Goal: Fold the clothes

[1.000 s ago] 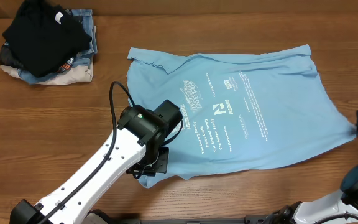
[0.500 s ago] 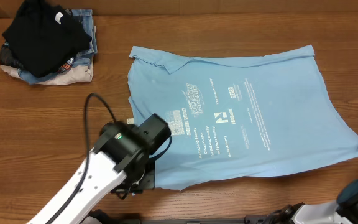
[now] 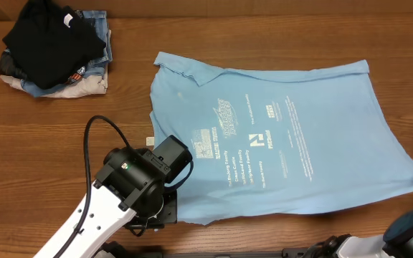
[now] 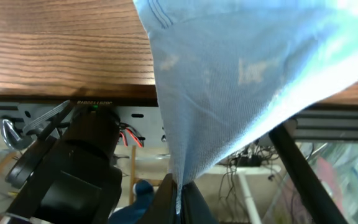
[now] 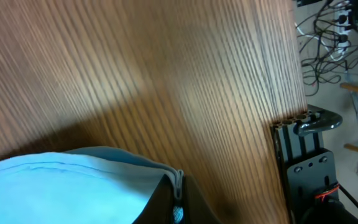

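2 grippers (image 4: 179, 200) (image 5: 175, 200) tight on T-shirt (image 3: 335, 136)

place: probably a robotics lab | evidence: wood-grain table (image 3: 300, 29) on slotted metal frame (image 4: 135, 116), loose cables (image 5: 325, 28) below

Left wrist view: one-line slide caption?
Left gripper shut on the light-blue T-shirt, cloth stretched from the wooden table past its edge.

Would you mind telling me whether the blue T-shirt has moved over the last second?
Yes. The T-shirt has slid rightward in the overhead view, farther from the clothes pile.
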### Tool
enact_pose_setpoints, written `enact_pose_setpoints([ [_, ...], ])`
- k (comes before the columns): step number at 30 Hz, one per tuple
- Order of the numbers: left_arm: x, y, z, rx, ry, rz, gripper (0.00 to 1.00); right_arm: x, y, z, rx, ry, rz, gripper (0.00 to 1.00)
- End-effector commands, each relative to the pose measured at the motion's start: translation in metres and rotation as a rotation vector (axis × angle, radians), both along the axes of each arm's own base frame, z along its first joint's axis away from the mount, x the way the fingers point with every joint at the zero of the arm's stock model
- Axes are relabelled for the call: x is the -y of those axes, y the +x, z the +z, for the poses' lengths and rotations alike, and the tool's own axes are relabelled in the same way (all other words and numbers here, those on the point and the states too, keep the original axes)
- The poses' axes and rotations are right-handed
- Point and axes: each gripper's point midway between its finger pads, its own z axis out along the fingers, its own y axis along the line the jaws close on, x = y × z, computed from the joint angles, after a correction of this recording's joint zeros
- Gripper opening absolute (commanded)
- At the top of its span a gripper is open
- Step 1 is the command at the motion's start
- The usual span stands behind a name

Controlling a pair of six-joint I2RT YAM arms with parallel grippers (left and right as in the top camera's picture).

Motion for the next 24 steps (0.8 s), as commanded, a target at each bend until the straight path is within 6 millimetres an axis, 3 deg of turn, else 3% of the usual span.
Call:
enact_pose_setpoints([
  [1, -0.014, 0.004, 0.005, 0.086, 0.042, 0.076, 0.04, 0.011, -0.005, 0.019, 0.019, -0.105, -0.050, 0.04],
  [6, -0.017, 0.012, 0.004, 0.118, 0.062, 0.064, 0.04, 0.015, 0.008, 0.018, 0.069, -0.115, -0.014, 0.04],
  [14, -0.002, 0.045, -0.006, 0.200, 0.072, 0.058, 0.05, 0.020, 0.042, 0.019, 0.181, -0.147, 0.046, 0.04],
  [24, 0.005, 0.074, -0.028, 0.216, 0.158, 0.049, 0.04, 0.016, 0.067, 0.017, 0.214, -0.167, 0.106, 0.04],
])
